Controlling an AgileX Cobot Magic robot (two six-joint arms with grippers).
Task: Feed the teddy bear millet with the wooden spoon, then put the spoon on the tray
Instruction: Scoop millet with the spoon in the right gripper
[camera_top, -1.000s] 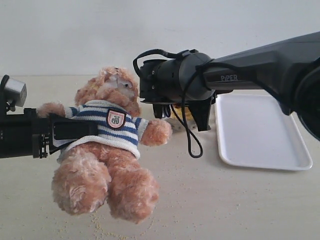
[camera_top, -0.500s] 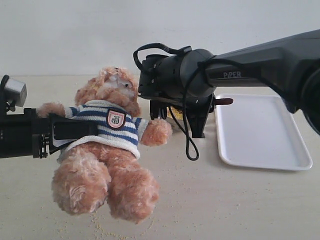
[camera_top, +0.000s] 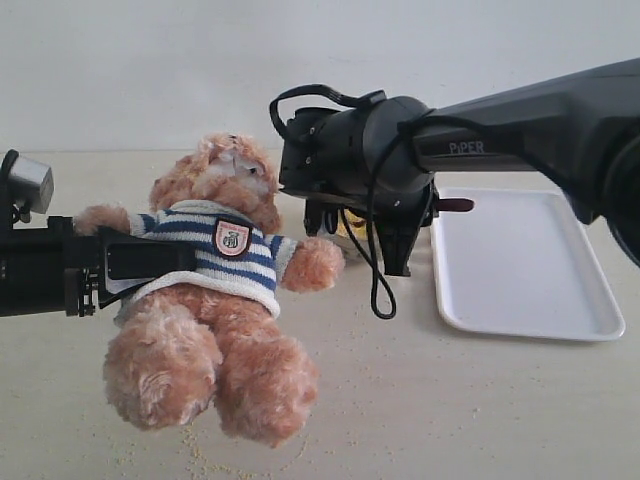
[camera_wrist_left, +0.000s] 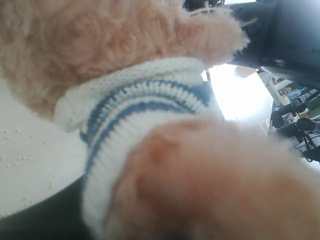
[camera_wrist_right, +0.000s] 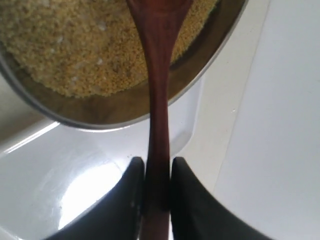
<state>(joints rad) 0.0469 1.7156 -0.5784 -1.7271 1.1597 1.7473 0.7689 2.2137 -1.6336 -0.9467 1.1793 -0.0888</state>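
Note:
The teddy bear (camera_top: 215, 300) hangs tilted above the table, and my left gripper (camera_top: 150, 260) is shut on its striped torso from the left. Up close, the left wrist view shows mostly the bear's fur, sweater and a paw (camera_wrist_left: 200, 185); the jaws are hidden. My right gripper (camera_top: 355, 235) points down beside the bear's paw, shut on the wooden spoon (camera_wrist_right: 159, 100) at its slim handle. The handle's end (camera_top: 455, 205) pokes out toward the tray (camera_top: 520, 270). The spoon's bowl end lies over the millet (camera_wrist_right: 60, 45) in the metal bowl (camera_wrist_right: 100, 112).
Loose yellow grains (camera_top: 200, 455) are scattered on the beige table in front of the bear. A black cable loop (camera_top: 380, 290) hangs under the right wrist. The white tray lies flat to the right of the bowl.
The right wrist has turned and shifted slightly, bringing the spoon handle's end out toward the tray. The bear and the left arm have not moved.

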